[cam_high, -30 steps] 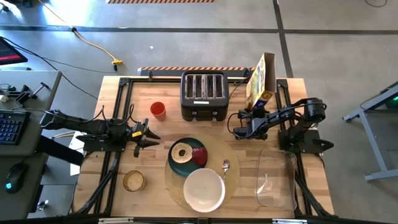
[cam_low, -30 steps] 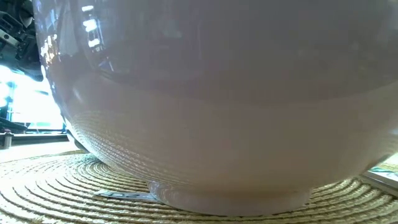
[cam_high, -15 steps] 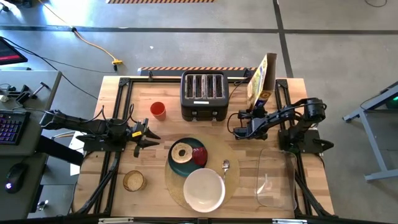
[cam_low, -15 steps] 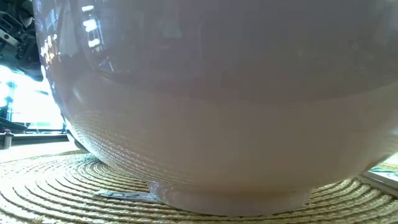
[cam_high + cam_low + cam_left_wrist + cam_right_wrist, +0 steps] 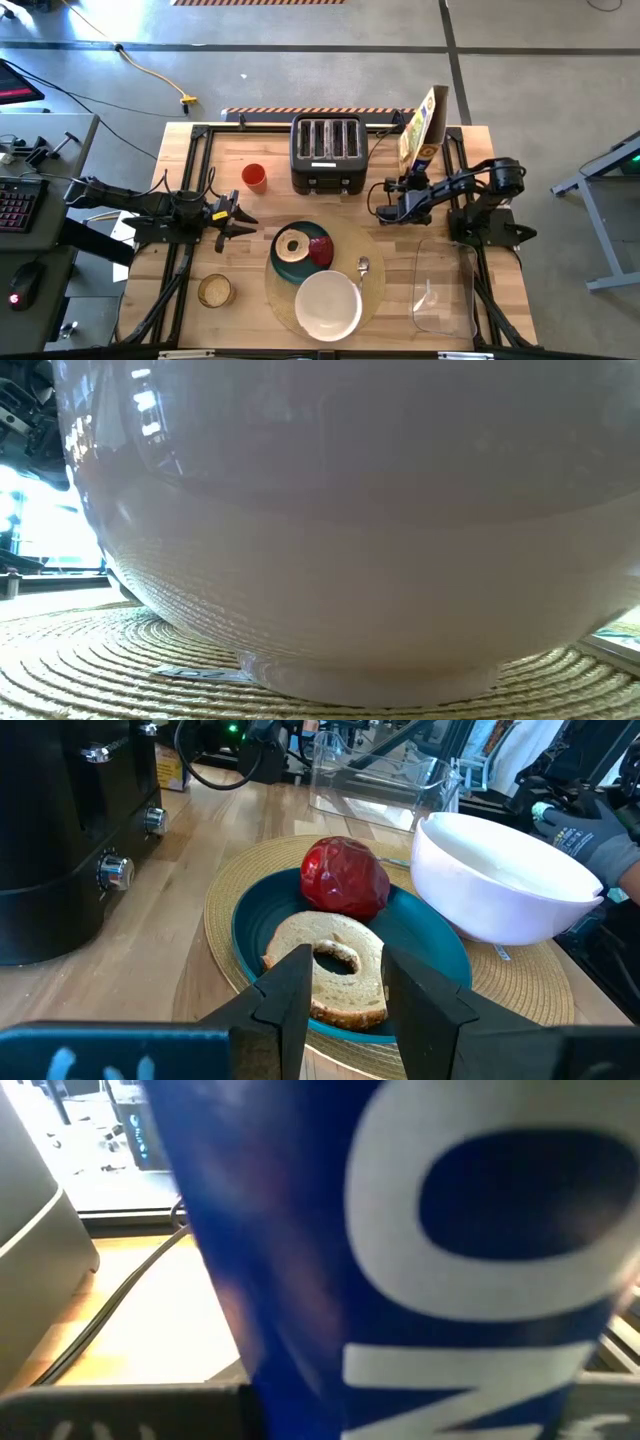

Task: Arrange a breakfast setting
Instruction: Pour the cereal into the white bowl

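Right gripper (image 5: 403, 192): at the table's back right corner, closing on the cereal box (image 5: 420, 130)
Left gripper (image 5: 240, 217): jaws apart, empty
Risk: tilted box may slip and fall

Bare table (image 5: 250, 260) is sitting open left of the placemat (image 5: 372, 290). The toaster (image 5: 326, 154) is blocking the back, and a clear bin (image 5: 443, 285) is crowding the right.

- Overhead view: bright, even light with soft, short shadows.
- Low view: white bowl (image 5: 340, 520) fills the frame, blurred, carrying window glare.
- Right wrist view: blue box (image 5: 400, 1250) out of focus.
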You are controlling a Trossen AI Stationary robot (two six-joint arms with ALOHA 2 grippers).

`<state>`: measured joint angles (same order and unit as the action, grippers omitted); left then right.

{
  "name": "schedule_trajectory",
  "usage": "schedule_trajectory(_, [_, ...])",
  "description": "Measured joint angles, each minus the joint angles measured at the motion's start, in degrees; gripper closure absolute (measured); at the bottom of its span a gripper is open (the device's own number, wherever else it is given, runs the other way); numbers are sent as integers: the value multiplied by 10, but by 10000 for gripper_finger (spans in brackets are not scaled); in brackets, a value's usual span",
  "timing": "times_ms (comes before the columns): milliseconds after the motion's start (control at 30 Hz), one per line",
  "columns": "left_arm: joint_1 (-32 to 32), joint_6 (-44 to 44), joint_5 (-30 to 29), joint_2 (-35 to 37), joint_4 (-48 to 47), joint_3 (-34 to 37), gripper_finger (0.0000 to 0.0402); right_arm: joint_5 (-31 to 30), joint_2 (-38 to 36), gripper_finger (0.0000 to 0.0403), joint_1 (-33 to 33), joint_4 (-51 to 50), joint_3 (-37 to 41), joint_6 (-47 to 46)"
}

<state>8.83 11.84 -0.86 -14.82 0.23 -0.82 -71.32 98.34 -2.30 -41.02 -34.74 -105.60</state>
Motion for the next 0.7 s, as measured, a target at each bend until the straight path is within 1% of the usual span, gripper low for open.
schedule_trajectory(167, [0,0,0,0,0,0,289,7,-15,295,16,-31,0,-23])
schedule_trajectory(700, [0,0,0,0,0,0,289,31,-72,296,67,-111,0,-24])
